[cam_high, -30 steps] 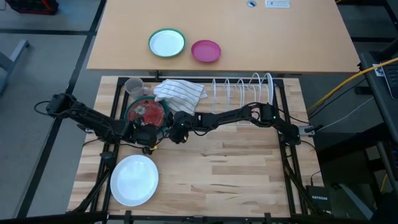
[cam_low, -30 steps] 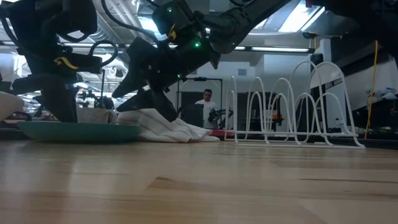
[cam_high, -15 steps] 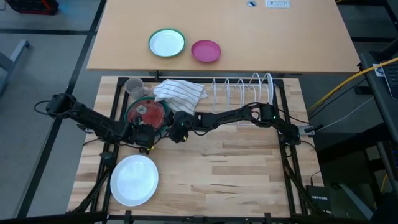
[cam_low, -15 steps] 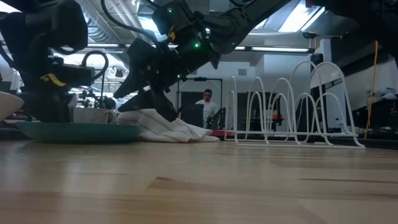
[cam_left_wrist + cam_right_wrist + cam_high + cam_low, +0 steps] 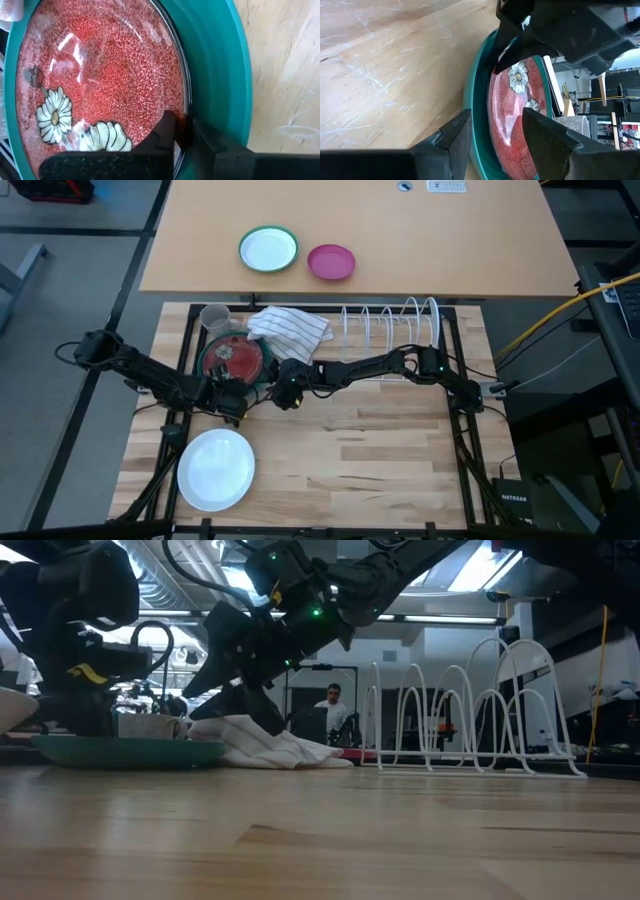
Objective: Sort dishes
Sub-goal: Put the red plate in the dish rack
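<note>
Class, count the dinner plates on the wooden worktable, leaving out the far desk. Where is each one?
3. The red plate lies in the green plate near the left hand; the white plate sits at the front left. Others may be hidden.

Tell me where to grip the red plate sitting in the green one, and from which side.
Grip the red plate by its thin rim, coming from the table's open front side. It lies flat, nested in the green plate, so only the rim offers an edge. The left end effector already straddles that rim; the right end effector is open beside the stack.
</note>
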